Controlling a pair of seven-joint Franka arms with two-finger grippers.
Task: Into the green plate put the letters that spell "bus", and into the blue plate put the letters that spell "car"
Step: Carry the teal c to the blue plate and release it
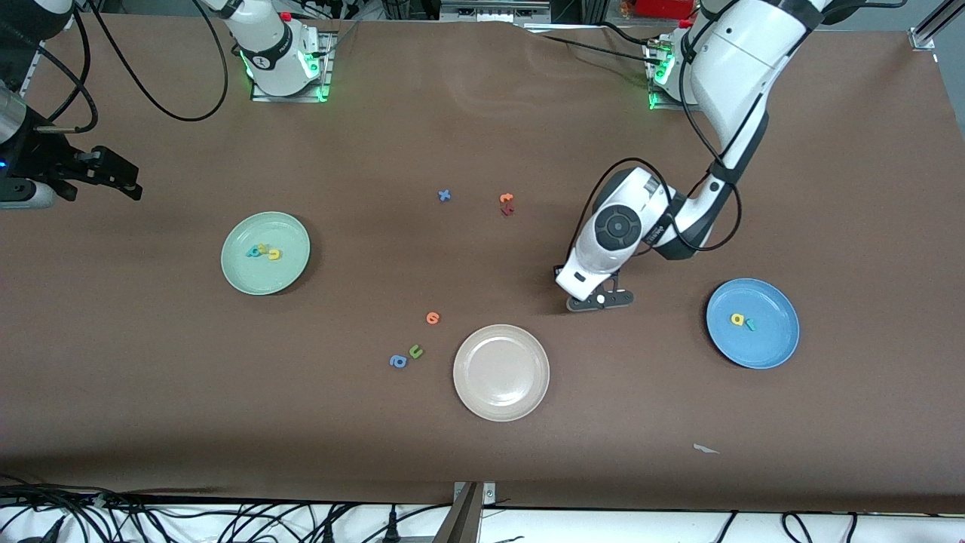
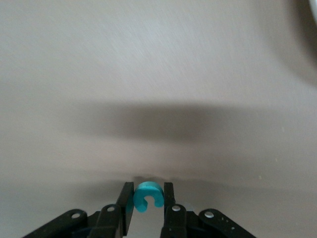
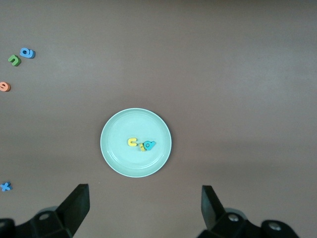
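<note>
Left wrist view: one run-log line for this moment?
left pincer: shut on teal c, low over table | right pincer: open, waiting | blue plate: two letters | green plate: three

Left end effector point(image 2: 148, 210) low, fingers pinched; right end effector point(image 3: 146, 208) high, agape.

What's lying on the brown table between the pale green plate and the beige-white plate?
In the front view, three loose foam letters: an orange letter, a green "u" and a darker blue "a", between the green plate and the beige-white plate.
</note>
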